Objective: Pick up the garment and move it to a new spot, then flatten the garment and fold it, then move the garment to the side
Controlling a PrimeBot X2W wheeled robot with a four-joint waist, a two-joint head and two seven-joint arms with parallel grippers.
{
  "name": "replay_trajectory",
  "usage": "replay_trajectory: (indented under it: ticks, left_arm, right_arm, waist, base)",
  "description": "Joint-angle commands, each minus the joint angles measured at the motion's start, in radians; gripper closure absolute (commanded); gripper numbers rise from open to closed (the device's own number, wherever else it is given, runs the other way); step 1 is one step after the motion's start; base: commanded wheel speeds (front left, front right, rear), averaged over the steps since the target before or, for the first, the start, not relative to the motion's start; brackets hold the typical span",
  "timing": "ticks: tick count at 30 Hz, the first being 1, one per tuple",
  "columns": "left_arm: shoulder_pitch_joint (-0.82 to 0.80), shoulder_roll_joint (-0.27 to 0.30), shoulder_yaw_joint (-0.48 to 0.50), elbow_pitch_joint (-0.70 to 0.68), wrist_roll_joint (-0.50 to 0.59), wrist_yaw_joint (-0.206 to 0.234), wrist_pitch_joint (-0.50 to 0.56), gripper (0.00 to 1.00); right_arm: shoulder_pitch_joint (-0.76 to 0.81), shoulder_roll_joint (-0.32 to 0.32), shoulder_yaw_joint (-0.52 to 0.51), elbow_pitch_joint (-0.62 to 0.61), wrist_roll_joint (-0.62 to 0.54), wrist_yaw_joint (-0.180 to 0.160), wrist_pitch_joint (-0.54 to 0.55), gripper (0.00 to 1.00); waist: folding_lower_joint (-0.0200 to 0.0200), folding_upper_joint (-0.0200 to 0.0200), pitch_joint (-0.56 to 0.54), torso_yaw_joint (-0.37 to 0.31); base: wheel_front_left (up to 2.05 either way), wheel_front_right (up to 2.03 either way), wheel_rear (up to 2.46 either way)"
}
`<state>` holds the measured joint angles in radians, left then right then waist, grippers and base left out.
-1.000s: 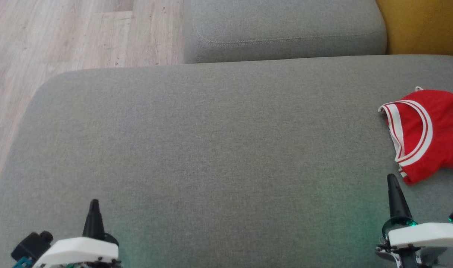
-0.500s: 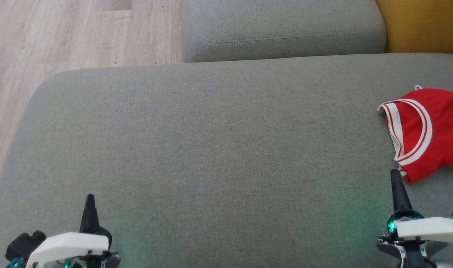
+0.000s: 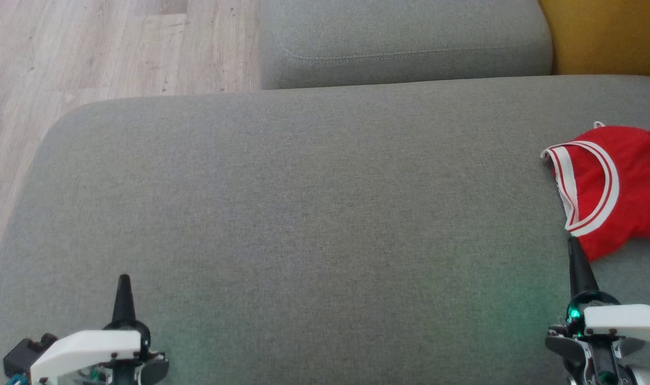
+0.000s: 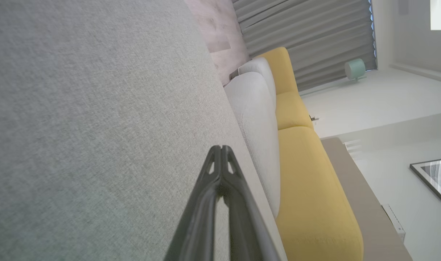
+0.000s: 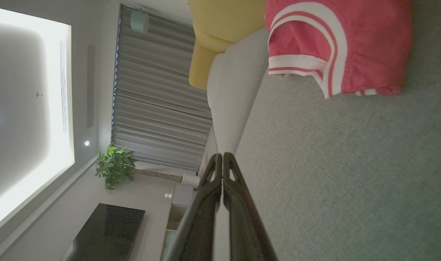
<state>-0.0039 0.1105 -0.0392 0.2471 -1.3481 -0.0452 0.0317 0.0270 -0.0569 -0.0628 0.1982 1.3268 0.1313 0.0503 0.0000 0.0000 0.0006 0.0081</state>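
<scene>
The garment [image 3: 619, 187] is a red sleeveless jersey with white trim, lying crumpled at the right edge of the grey sofa seat [image 3: 303, 214], partly cut off by the head view's border. The right wrist view has the garment [image 5: 336, 43] at its top. My right gripper [image 3: 573, 243] is shut and empty, its tip just short of the garment's near hem, and its closed tips [image 5: 222, 156] hover over the cushion. At the lower left my left gripper [image 3: 124, 279] is shut and empty, far from the garment, its tips [image 4: 220, 148] pressed together above bare fabric.
A grey back cushion [image 3: 405, 43] lies beyond the seat, with a yellow cushion [image 3: 608, 37] at the top right. Wooden floor [image 3: 90, 53] runs along the seat's left and far-left edges.
The left gripper has moved slightly away from the bottom edge. The right gripper has shifted slightly right, its tip now closer to the garment's near hem. The garment lies as before.
</scene>
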Motion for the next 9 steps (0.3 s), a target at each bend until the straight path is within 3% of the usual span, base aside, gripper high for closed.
replay_trajectory:
  ticks: [1,9]
  left_arm:
    - [-0.058,0.001,0.041,-0.026,-0.024,-0.013,0.005,1.0]
    - [-0.072,-0.014,0.071,-0.018,-0.101,-0.035,0.025,1.0]
  right_arm:
    - [-0.059,-0.021,0.012,-0.026,0.03,0.0,0.006,1.0]
    - [-0.082,-0.022,0.005,-0.004,0.118,0.0,0.014,1.0]
  waist:
    - [0.0,0.0,0.0,0.0]
    - [0.0,0.0,0.001,-0.003]
  base:
    - [0.0,0.0,0.0]
    - [0.0,0.0,0.0]
